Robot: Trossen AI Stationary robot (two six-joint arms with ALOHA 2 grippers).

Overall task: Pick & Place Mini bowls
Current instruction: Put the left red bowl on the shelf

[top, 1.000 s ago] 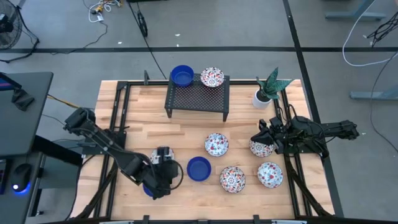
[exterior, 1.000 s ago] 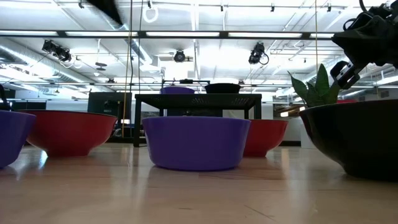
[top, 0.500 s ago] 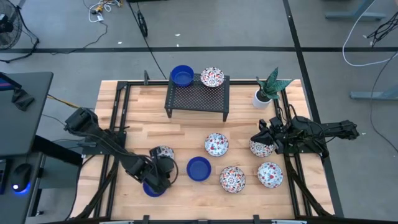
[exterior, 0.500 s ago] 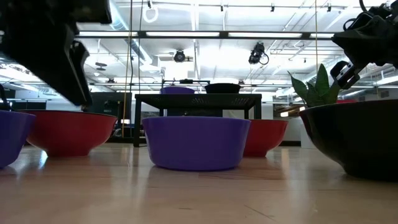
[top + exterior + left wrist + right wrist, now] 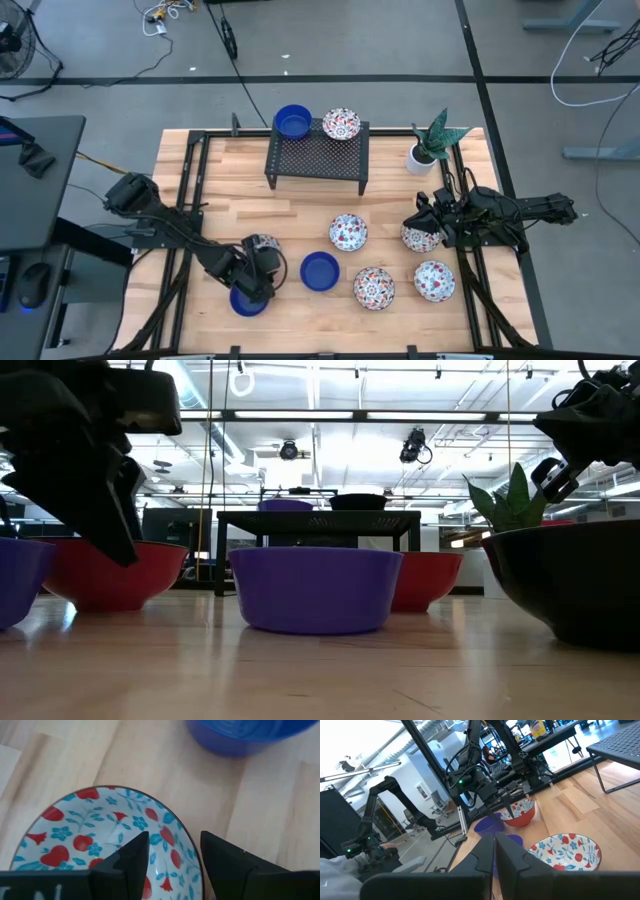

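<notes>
My left gripper [image 5: 175, 836] is open and low over a floral mini bowl [image 5: 105, 840] that stands on the table at its near left [image 5: 262, 244]. One finger is inside the rim [image 5: 194, 845] and one outside; I see no touch. A blue bowl [image 5: 245, 302] sits partly under that arm, another blue bowl [image 5: 319, 271] to its right. My right gripper [image 5: 494, 842] is shut and hangs above a floral bowl [image 5: 420, 238] near the right edge. Three more floral bowls [image 5: 348, 232], [image 5: 373, 287], [image 5: 434, 280] rest on the wood.
A black mesh rack [image 5: 316, 158] at the far middle carries a blue bowl [image 5: 292, 123] and a floral bowl [image 5: 341, 124]. A white pot with a green plant [image 5: 424, 152] stands at the far right. Bare wood lies between the rack and the bowls.
My left gripper has come down toward the floral bowl at the near left; in the low view it drops from the top edge to just above that bowl. The bowls and my right arm have kept still.
</notes>
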